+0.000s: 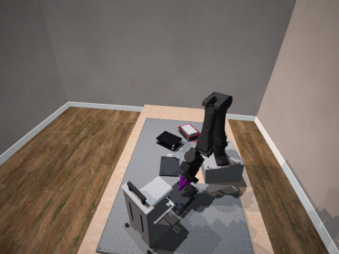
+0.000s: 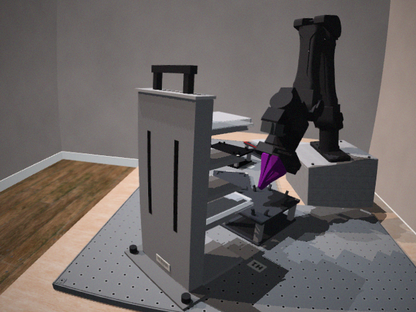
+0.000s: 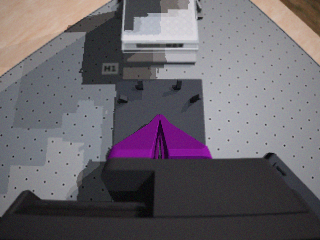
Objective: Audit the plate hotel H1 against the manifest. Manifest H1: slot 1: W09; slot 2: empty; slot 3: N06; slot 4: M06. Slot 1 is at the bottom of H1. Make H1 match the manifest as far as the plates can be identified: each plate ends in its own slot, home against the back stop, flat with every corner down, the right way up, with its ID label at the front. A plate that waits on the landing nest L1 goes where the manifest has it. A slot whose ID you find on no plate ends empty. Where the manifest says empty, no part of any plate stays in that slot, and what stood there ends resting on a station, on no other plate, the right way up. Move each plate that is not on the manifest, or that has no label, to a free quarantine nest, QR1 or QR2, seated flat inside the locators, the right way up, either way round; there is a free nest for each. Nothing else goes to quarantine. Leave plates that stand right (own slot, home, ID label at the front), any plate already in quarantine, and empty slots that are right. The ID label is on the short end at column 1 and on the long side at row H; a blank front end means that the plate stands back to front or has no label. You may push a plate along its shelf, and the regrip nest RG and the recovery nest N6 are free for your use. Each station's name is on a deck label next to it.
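The plate hotel H1 [image 1: 136, 210] [image 2: 173, 151] is a grey tower with a black handle on top. A white plate [image 2: 231, 201] [image 3: 160, 37] lies in a low slot, its front end facing the arm; I cannot read its label. The upper shelves are partly hidden. In front of the hotel stands a dark raised nest [image 2: 272, 205] [image 3: 160, 100] [image 1: 183, 200] with locator pins and no plate on it. My gripper [image 1: 181, 188] [image 2: 263, 186] [image 3: 159, 119] has purple fingers. It is shut on nothing, pointing down, a little above this nest.
A flat dark nest [image 1: 168, 165] lies behind the gripper. A black raised nest stands empty farther back. A white plate [image 1: 188, 129] sits in a red-edged nest beside it. The arm's grey pedestal [image 1: 223, 169] [image 2: 335, 181] stands to the right. The H1 deck label [image 2: 257, 266] [image 3: 109, 68] lies by the hotel.
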{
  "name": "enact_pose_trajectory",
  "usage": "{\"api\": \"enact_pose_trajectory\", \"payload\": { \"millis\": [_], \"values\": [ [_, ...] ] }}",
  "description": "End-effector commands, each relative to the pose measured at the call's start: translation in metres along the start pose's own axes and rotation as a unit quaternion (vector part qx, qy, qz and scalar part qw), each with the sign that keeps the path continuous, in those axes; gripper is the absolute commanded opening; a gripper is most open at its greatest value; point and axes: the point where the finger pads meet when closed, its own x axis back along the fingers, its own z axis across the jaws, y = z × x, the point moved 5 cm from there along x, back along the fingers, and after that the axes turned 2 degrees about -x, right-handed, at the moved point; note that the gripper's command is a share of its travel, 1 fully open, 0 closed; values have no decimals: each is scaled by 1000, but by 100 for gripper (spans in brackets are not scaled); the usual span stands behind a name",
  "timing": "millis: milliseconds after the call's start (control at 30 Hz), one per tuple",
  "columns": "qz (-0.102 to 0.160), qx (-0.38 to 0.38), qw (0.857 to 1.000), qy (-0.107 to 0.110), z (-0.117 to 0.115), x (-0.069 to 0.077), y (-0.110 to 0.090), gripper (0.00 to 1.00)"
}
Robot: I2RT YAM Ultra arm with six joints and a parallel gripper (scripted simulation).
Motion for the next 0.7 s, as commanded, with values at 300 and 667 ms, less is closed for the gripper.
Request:
{"api": "enact_pose_trajectory", "payload": {
  "millis": [300, 667],
  "values": [
    [-10, 1, 1000, 0, 0, 0, 5, 0],
    [-10, 1, 1000, 0, 0, -2, 7, 0]
  ]
}}
